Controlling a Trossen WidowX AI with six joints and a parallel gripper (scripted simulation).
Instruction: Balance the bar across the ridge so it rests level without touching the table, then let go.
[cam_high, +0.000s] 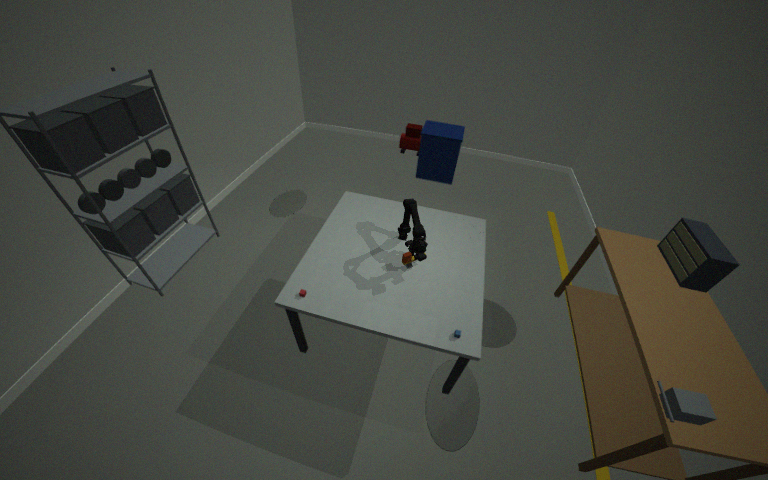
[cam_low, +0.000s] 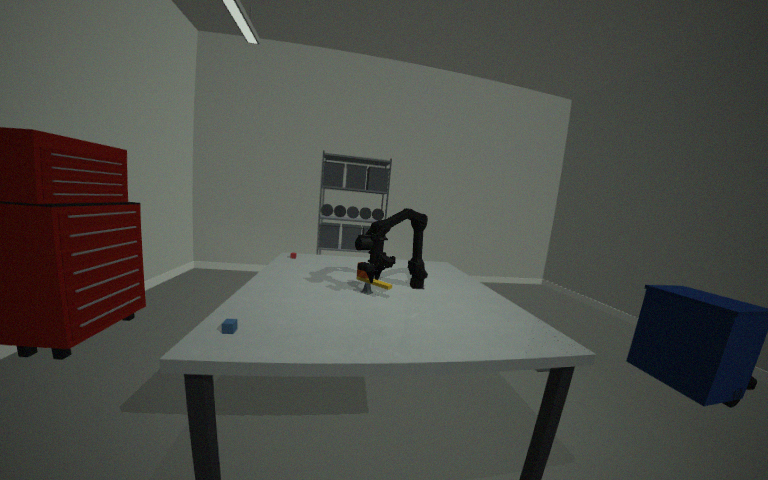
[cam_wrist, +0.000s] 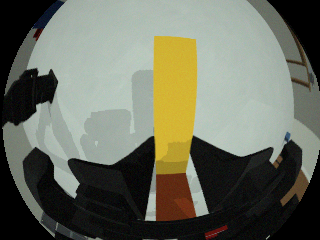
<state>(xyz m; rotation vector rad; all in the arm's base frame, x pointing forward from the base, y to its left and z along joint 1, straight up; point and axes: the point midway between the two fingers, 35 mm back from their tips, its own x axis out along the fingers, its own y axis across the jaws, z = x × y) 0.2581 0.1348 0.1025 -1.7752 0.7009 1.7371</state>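
The bar has a long yellow arm (cam_wrist: 175, 95) (cam_low: 382, 284) and an orange-red block (cam_high: 406, 258) (cam_low: 361, 272) (cam_wrist: 172, 192) at one end. My gripper (cam_wrist: 172, 140) (cam_low: 370, 277) is shut on the yellow bar near this block, with a black finger on each side. The small grey ridge (cam_low: 367, 289) stands on the table under the held part of the bar in the exterior view; the wrist view does not show it. The yellow end points away from the fingers and appears above the table. Contact between bar and ridge, and exact level, cannot be told.
The white table (cam_high: 339, 243) (cam_low: 396, 333) carries a small red cube (cam_high: 302, 293) (cam_low: 292, 255) near one corner and a small blue cube (cam_high: 457, 333) (cam_low: 229, 326) near another. Both are well away from the arm. The arm's base (cam_low: 417, 277) stands beyond the yellow end.
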